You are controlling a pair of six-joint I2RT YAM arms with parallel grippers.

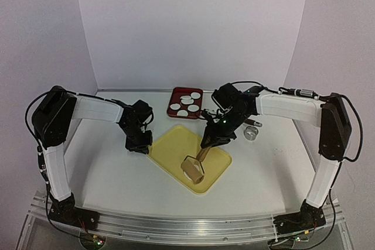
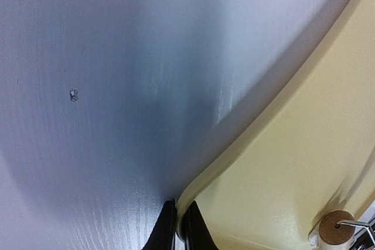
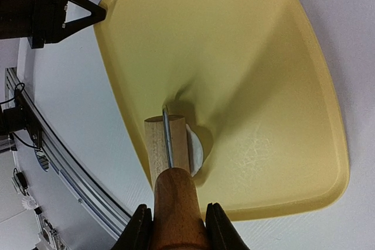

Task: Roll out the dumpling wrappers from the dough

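A wooden rolling pin's roller (image 1: 193, 169) rests on the yellow board (image 1: 176, 150) near its front edge. My right gripper (image 3: 176, 226) is shut on the pin's brown handle (image 3: 174, 203). A small flat patch of white dough (image 3: 195, 149) peeks out from under the roller (image 3: 167, 144); most of it is hidden. My left gripper (image 2: 179, 226) is shut on the yellow board's left rim (image 2: 234, 162), at the corner. Several round white dumpling wrappers (image 1: 183, 113) lie in a red tray (image 1: 176, 91) behind the board.
A small metal ring cutter (image 1: 252, 133) stands on the white table to the right of the board. The aluminium rail (image 1: 176, 223) runs along the near edge. White walls close the back and both sides.
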